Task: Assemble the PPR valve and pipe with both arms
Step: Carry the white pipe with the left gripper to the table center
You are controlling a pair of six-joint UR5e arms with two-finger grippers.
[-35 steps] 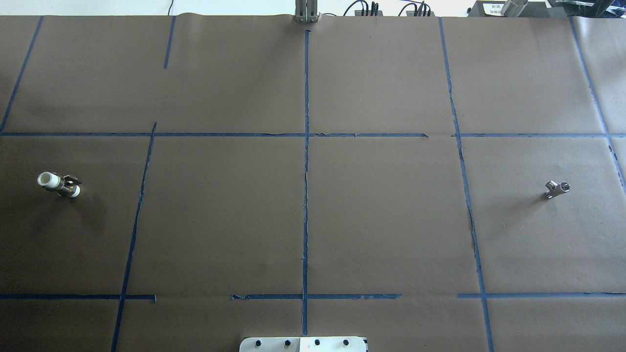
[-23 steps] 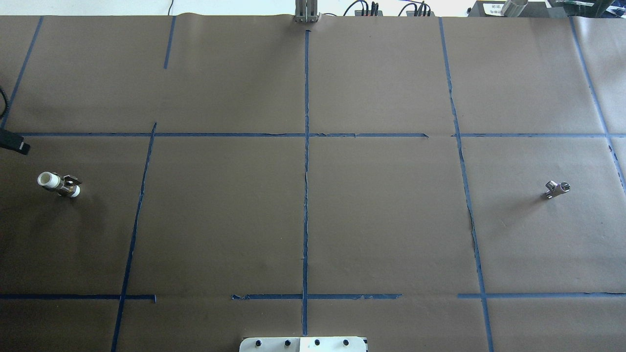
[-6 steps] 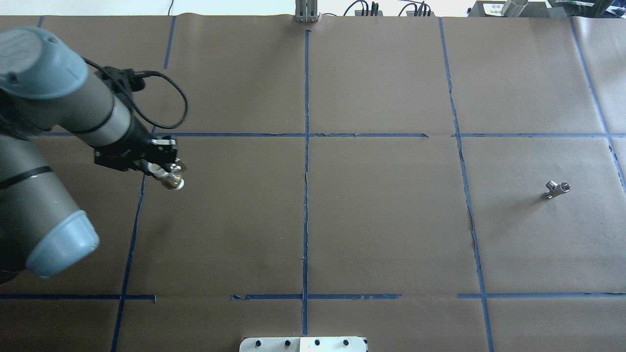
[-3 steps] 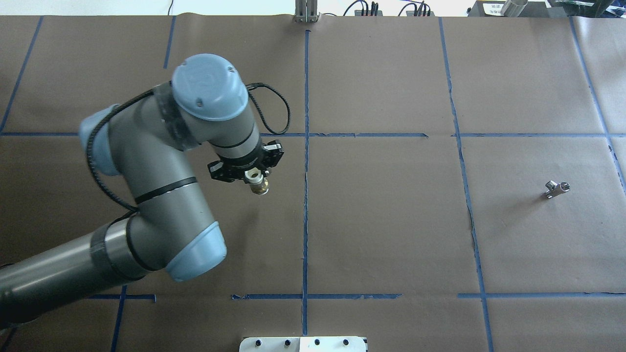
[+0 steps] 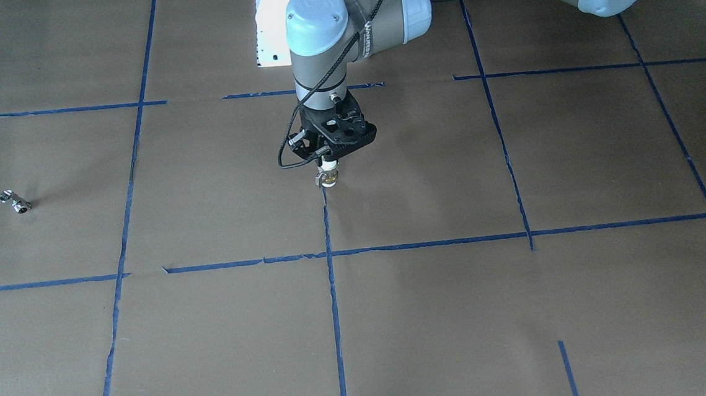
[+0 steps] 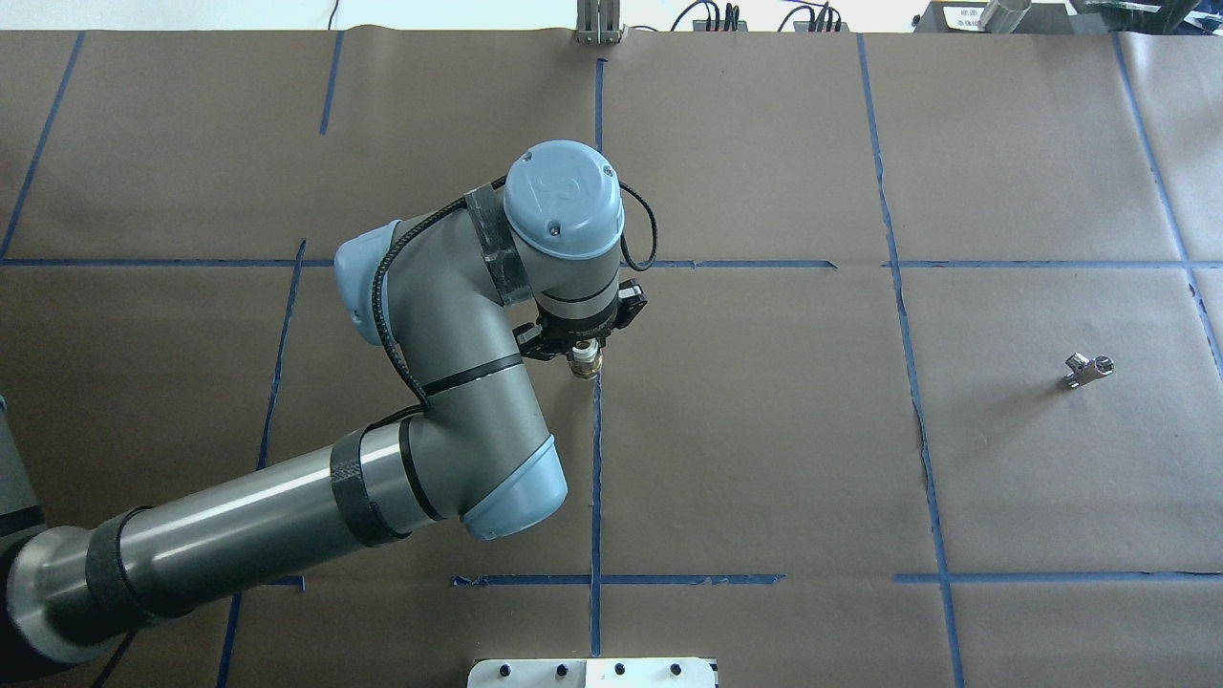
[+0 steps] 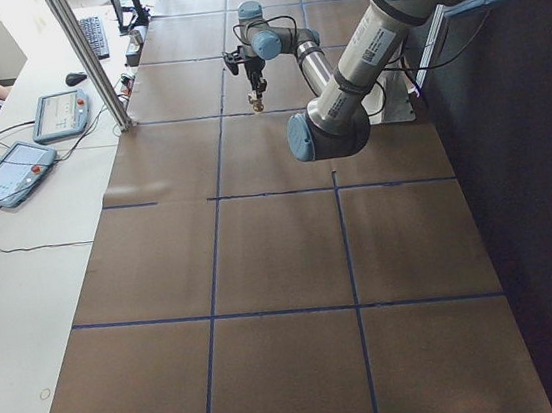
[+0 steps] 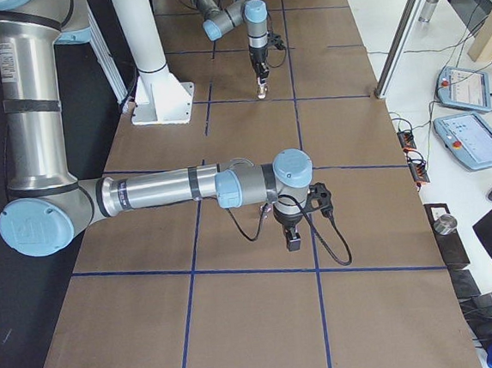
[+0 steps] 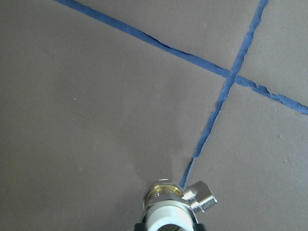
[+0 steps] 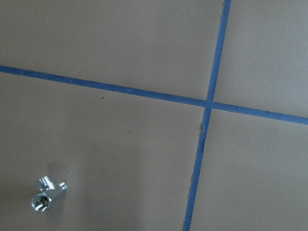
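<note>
My left gripper (image 6: 581, 352) is shut on the PPR valve (image 6: 586, 364) and holds it upright just above the table's centre tape line. The valve has white ends, a brass middle and a small side lever. It also shows in the front view (image 5: 327, 177) below the gripper (image 5: 329, 157), and in the left wrist view (image 9: 175, 206). The pipe (image 6: 1089, 369), a small chrome fitting, lies alone on the paper at the right; it also shows in the front view (image 5: 16, 202) and the right wrist view (image 10: 46, 194). My right gripper (image 8: 291, 238) shows only in the exterior right view; I cannot tell if it is open.
Brown paper with blue tape lines (image 6: 598, 430) covers the table. A white base plate (image 6: 592, 673) sits at the near edge, and a metal post (image 6: 598, 27) stands at the far edge. Operator pendants (image 7: 12, 172) lie beside the table.
My left arm came in from the left, took the valve off the paper and carried it right to the centre line. The pipe has not moved.
</note>
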